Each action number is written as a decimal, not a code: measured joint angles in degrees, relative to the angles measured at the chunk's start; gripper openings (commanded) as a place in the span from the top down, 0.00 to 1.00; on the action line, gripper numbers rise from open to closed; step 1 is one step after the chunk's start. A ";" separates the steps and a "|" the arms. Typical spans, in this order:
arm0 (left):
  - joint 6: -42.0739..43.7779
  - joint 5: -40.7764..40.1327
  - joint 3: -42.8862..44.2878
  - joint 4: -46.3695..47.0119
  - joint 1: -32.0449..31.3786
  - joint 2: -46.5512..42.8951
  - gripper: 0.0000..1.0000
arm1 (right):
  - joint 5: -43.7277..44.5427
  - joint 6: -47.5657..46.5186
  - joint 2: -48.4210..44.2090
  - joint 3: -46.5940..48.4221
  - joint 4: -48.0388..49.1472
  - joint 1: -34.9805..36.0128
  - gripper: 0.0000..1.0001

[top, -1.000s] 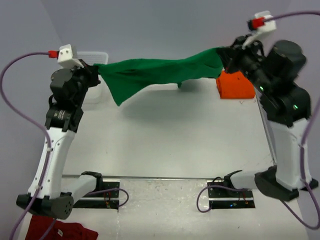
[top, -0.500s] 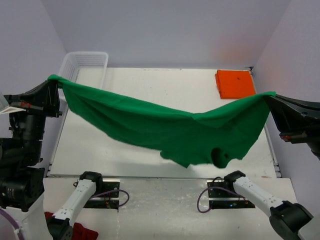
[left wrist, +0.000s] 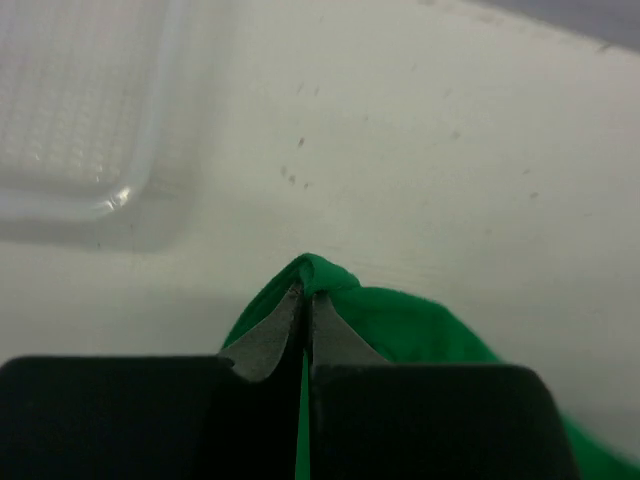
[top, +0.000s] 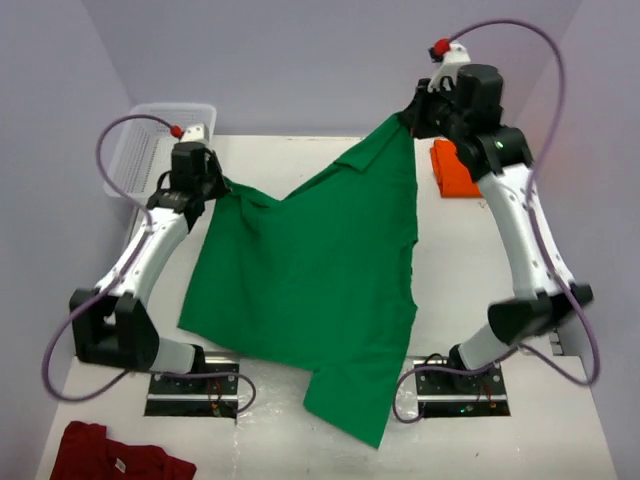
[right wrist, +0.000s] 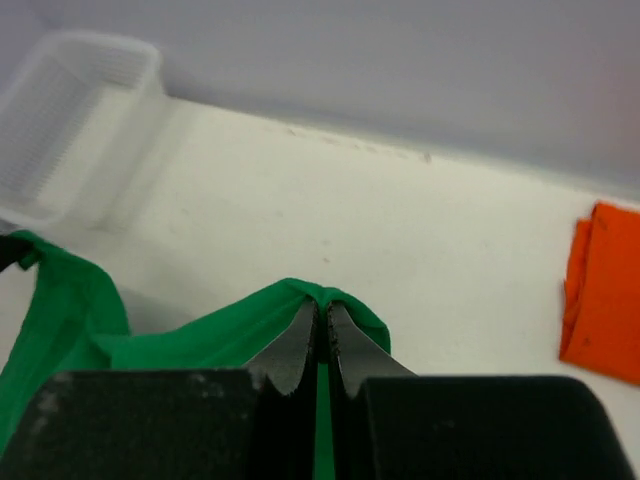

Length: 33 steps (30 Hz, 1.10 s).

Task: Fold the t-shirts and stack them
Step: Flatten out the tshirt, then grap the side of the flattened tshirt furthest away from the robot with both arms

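Hanging between both arms, the bright green cloth t-shirt [top: 310, 270] spreads above the white surface [top: 460, 270], its lower end reaching past the arm bases in the overhead view. The left pincer [left wrist: 305, 297] is clenched on one upper corner. The right pincer [right wrist: 322, 312] grasps the other corner, held higher. The folded bright orange t-shirt [top: 455, 172] lies at the far right of the surface.

Pale lilac walls [top: 300, 60], white tabletop [top: 465, 260], clear plastic basket [top: 150, 125] at far-left corner, even light
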 measured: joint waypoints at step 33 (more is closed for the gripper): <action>0.81 -2.49 9.38 18.10 3.23 36.22 1.00 | 6.01 -3.96 37.07 5.51 0.22 -8.83 1.00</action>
